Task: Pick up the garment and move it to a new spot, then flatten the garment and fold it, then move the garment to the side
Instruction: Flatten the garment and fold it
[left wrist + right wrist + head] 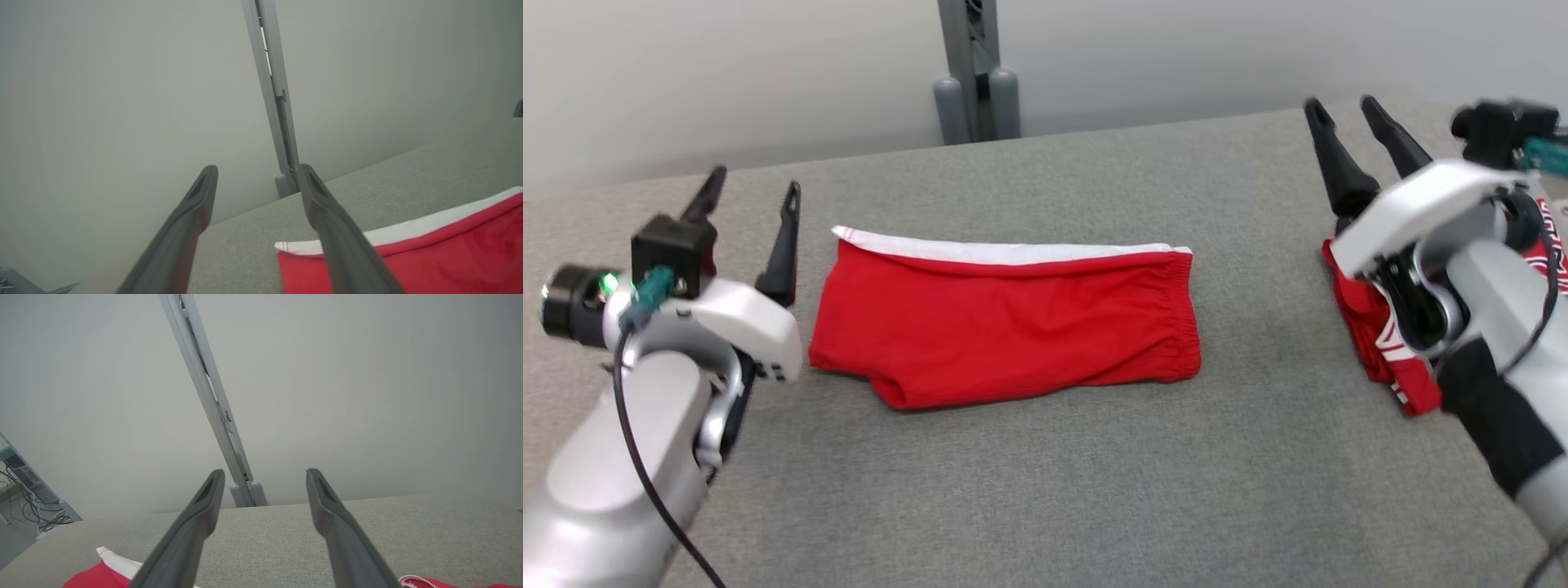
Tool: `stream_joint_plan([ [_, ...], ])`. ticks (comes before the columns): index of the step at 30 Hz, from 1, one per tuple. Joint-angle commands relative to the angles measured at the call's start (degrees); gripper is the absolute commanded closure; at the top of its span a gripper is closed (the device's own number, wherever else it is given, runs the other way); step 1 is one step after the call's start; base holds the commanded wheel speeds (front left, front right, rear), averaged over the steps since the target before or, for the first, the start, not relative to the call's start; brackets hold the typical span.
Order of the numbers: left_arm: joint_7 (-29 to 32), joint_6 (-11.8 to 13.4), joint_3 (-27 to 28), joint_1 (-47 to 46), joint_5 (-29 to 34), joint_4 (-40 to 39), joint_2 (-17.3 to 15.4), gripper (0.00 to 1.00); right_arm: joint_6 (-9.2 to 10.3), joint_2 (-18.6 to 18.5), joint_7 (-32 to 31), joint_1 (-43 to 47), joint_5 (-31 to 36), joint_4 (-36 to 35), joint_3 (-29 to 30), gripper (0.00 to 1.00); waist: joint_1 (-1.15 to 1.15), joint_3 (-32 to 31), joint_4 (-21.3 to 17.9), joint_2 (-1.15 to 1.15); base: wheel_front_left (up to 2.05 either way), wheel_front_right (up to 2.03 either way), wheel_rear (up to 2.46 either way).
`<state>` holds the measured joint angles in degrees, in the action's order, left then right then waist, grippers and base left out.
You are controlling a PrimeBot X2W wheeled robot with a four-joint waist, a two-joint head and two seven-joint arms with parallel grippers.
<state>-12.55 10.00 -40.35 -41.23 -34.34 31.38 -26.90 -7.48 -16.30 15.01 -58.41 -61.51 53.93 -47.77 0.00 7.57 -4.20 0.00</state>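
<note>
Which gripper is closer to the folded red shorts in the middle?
Left. The left gripper sits just beside the red shorts; the right gripper is farther off, past their other end.

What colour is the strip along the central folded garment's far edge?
A white strip on the red folded fabric shorts; head view shows it best.

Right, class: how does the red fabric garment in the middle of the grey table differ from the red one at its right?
The middle red fabric garment lies flat and folded; the right red garment is bunched up. The middle garment is fully visible; the right garment is partly hidden by the right arm. Both are red with white, on the grey table.
</note>
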Motion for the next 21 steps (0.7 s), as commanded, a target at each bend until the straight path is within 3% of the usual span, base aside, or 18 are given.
stream_joint_plan([
  [1, -1.22, 1.6, 1.29, 3.37, -0.92, -2.54, 0.04, 0.0, -0.03, -0.77, 0.15, 6.3, 7.54, -3.98, 6.97, 0.0, 0.0, -1.85, 1.89, 0.0, 0.0, 0.0, 0.0],
  [5, -2.5, 4.27, 4.44, 10.99, -2.0, -9.57, 0.82, 0.0, -0.03, 1.2, 0.14, 20.2, 24.58, -16.59, 23.26, 0.0, 0.0, -3.76, 4.08, 0.0, 0.0, 0.0, 0.0],
  [9, -2.58, 5.93, 9.45, 19.12, 0.31, -18.55, 2.44, 0.0, -0.03, 5.98, 0.15, 33.28, 36.85, -26.96, 34.13, 0.0, 0.0, -5.21, 6.06, 0.0, 0.0, 0.0, 0.0],
  [14, -2.59, 4.99, 15.71, 29.64, 3.83, -25.29, 6.52, 0.0, -0.03, 10.54, 0.15, 43.5, 45.21, -33.64, 39.62, 0.0, 0.0, -6.6, 7.62, 0.0, 0.0, 0.0, 0.0],
  [18, -2.58, 3.55, 19.68, 35.05, 6.24, -27.26, 9.6, 0.0, -0.03, 12.02, 0.15, 47.13, 46.84, -35.22, 41.98, 0.0, 0.0, -7.03, 8.17, 0.0, 0.0, 0.0, 0.0],
  [21, -2.6, 1.11, 23.78, 39.41, 9.34, -28.49, 13.08, 0.0, -0.03, 12.86, 0.15, 49.85, 47.86, -35.68, 43.56, 0.0, 0.0, -7.33, 8.57, 0.0, 0.0, 0.0, 0.0],
])
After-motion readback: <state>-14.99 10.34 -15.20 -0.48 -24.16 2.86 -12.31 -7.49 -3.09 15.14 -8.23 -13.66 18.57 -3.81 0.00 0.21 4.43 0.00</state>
